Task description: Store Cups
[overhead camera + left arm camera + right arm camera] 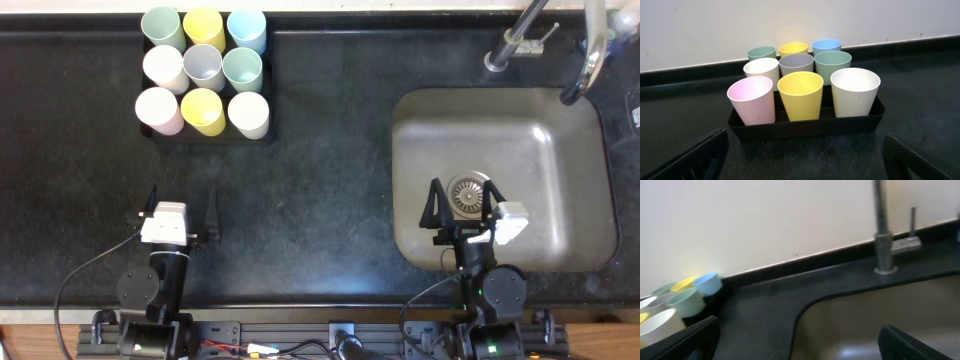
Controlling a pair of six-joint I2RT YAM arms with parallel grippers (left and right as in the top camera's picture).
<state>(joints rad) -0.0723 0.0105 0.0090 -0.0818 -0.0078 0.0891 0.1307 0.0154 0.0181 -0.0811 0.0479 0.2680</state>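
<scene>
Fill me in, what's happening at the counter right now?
Nothing is being handled. Nine cups stand in the black tray at the back left of the counter. The left gripper faces the tray from across the counter, jaws open and empty. The right gripper hangs over the sink, jaws open and empty too.

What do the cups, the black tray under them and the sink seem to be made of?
The cups look like matte plastic: even pastel colours, thin rims, no glassy shine. Coated paper cannot be ruled out. The tray seems to be moulded black plastic, with a dull finish and rounded corners. The sink is probably brushed stainless steel: grey with a soft sheen.
</scene>
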